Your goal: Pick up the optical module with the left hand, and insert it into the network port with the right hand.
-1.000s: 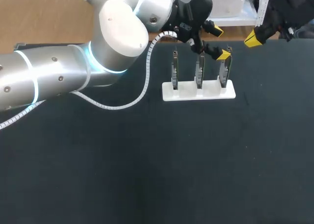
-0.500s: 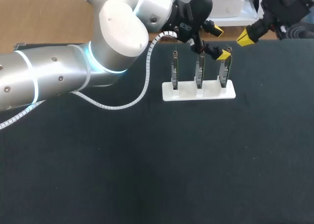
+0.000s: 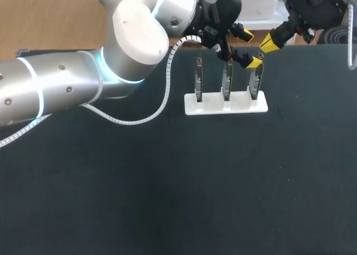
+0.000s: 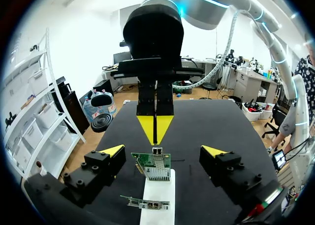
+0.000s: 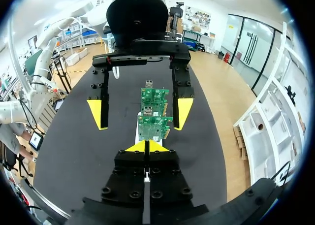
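Note:
A white stand [image 3: 226, 105] holds three upright green network cards [image 3: 225, 83] at the table's far side. My left gripper [image 3: 251, 48] hovers open over the right end of the row, its yellow tips well apart. In the left wrist view the left gripper [image 4: 163, 152] has a green card [image 4: 153, 168] between its open fingers without touching it. A small silver module [image 4: 157, 150] sits on that card's top edge. My right gripper [image 3: 269, 43] is shut and empty, just right of the left one. It faces the cards [image 5: 153, 127] in the right wrist view, with its tips [image 5: 146, 146] pressed together.
The black table [image 3: 167, 188] stretches wide in front of the stand. My left arm [image 3: 83, 82] crosses the far left part of it, with a white coiled cable [image 3: 162, 104] hanging beside the stand.
My right gripper has moved left, closer to the stand and to my left gripper. The left arm and the cards have kept still.

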Controlling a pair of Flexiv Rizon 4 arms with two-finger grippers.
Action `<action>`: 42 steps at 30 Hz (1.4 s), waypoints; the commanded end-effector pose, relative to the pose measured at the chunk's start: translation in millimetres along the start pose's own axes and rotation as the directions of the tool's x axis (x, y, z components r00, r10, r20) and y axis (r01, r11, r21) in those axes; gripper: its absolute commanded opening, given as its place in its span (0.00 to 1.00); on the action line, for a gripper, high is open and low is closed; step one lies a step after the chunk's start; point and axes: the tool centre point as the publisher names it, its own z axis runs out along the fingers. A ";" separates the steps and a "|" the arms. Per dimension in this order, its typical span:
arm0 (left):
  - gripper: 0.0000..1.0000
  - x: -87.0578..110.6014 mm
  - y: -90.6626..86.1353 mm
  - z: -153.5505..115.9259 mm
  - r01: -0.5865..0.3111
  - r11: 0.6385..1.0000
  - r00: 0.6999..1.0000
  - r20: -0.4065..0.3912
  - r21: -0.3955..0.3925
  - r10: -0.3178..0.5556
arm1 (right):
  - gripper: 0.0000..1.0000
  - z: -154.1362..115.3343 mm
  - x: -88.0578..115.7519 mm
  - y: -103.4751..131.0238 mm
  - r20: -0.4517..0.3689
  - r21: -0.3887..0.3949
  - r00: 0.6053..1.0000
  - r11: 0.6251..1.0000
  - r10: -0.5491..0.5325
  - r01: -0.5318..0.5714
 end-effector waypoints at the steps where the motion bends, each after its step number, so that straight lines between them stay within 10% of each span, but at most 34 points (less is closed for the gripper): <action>1: 1.00 0.6 -1.1 -1.0 -0.001 1.000 1.000 0.000 -0.002 0.001 | 0.00 2.3 0.9 2.3 0.001 0.000 1.000 1.000 0.007 -0.007; 42: 1.00 0.6 -1.1 -1.0 -0.001 1.000 1.000 0.000 -0.002 0.001 | 0.00 6.0 -1.1 0.3 0.000 0.001 1.000 1.000 0.027 -0.027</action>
